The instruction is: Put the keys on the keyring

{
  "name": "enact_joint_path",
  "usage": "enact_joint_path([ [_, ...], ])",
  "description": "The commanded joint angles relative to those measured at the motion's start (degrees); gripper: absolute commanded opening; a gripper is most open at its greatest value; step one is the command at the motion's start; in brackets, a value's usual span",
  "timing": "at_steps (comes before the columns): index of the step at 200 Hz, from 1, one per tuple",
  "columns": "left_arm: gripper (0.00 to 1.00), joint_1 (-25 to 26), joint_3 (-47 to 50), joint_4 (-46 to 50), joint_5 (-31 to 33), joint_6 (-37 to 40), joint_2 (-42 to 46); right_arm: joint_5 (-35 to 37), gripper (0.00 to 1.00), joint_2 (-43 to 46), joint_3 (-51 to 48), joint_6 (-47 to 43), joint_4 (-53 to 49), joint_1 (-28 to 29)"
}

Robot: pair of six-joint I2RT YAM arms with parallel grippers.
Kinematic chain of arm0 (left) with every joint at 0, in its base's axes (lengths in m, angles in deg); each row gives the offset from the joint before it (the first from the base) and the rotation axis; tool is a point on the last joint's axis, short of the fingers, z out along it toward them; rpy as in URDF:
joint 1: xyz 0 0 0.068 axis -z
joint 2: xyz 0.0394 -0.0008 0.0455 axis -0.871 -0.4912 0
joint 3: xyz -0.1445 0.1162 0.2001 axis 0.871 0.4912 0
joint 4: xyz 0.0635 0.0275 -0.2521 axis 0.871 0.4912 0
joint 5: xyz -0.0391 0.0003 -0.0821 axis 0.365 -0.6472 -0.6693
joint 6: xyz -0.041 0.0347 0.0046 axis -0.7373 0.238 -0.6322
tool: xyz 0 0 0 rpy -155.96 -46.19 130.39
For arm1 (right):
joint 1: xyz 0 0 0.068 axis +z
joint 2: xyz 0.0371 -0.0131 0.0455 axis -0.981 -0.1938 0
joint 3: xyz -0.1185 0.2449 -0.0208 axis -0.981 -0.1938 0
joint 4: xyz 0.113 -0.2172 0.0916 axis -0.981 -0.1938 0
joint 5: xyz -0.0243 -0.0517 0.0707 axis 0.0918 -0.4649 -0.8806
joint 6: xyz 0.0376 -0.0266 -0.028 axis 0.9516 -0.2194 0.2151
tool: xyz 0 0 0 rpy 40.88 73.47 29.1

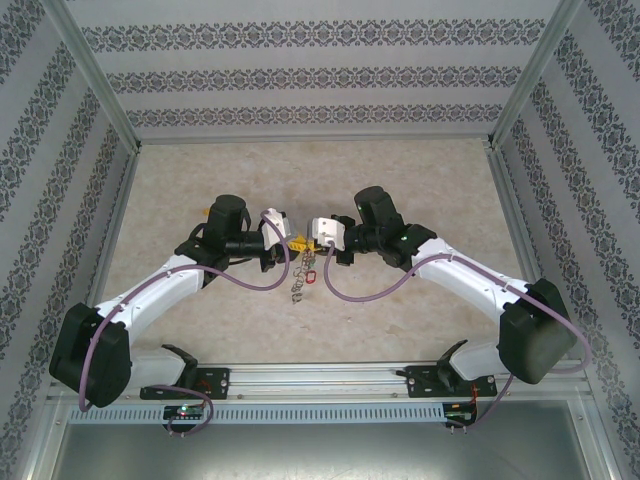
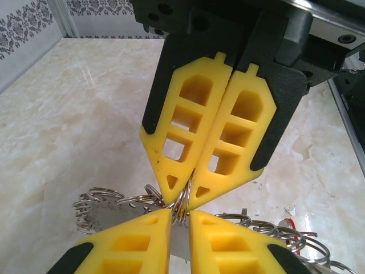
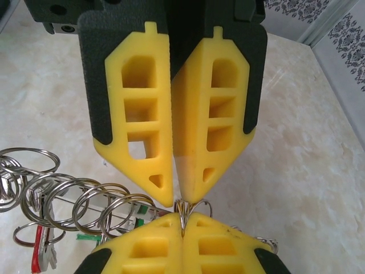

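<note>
Top external view, working from the left: my left arm reaches in over the marbled counter (image 1: 190, 180), and its left tool (image 1: 291, 241) meets the right tool (image 1: 304, 244) tip to tip at the centre. Just on the near side of that meeting point the keys (image 1: 298, 285) hang bunched above the counter, with a red tag (image 1: 308, 272) among them.

On the left wrist camera I see the left tool narrowed to a slit, its yellow fingers (image 2: 137, 240) just short of a silver ring (image 2: 181, 206) seen edge-on. The right tool faces it from the opposite side, pads pressed together on the same ring. I cannot tell whether that is the keyring itself or one of the tags' small rings.

On the right wrist camera a row of split rings (image 3: 85, 200) lies to the left of the pinch, just above the counter. The red tag and a green tag (image 3: 88, 235) sit beneath them. Here the right tool is clamped fully on the silver ring, and the left tool's tips sit just above it.
</note>
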Motion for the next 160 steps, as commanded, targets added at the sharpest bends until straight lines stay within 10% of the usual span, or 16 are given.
enact_joint_path([
  [1,0.15,0.57,-1.37,3.31,-0.08,2.19,-0.99,-3.29,0.05,0.17,3.72,2.06,5.61,1.33],
  [77,0.23,0.83,-2.34,4.43,0.21,2.14,-2.57,-1.89,0.04,-2.54,4.19,4.41,7.05,3.5],
  [160,0.0,0.79,-1.5,4.21,1.91,3.06,-3.58,-1.22,0.08,-3.45,1.6,5.45,9.3,3.46],
])
